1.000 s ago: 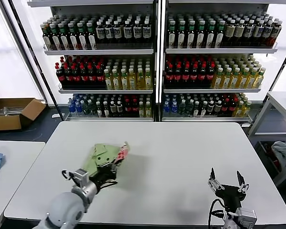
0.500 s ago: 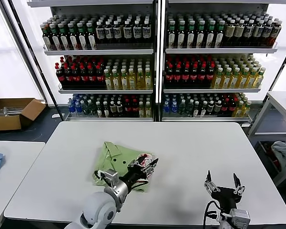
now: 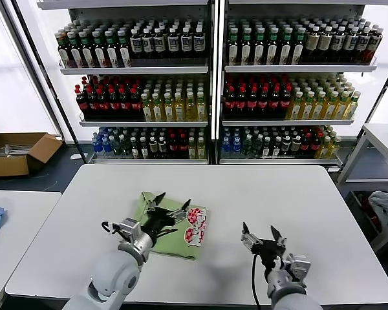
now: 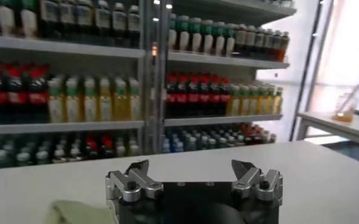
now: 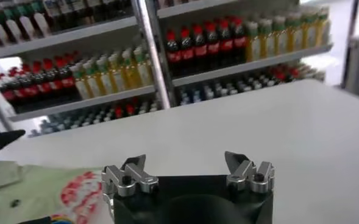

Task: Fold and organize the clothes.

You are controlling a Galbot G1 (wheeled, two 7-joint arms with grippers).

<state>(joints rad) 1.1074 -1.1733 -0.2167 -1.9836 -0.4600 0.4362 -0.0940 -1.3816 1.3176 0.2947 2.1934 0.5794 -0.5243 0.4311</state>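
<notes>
Polo shirt (image 3: 184, 226) folded on surface (image 3: 258, 194), mostly done. L claw (image 3: 168, 208) wide, above shirt. R claw (image 3: 262, 237) wide, empty, 3 o'clock of shirt.

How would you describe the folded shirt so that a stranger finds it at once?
On the white table before the bottle shelves, look left of centre, under the open left gripper. There lies a light green folded polo shirt, the only garment on this table, marked by its red-and-white print.
</notes>
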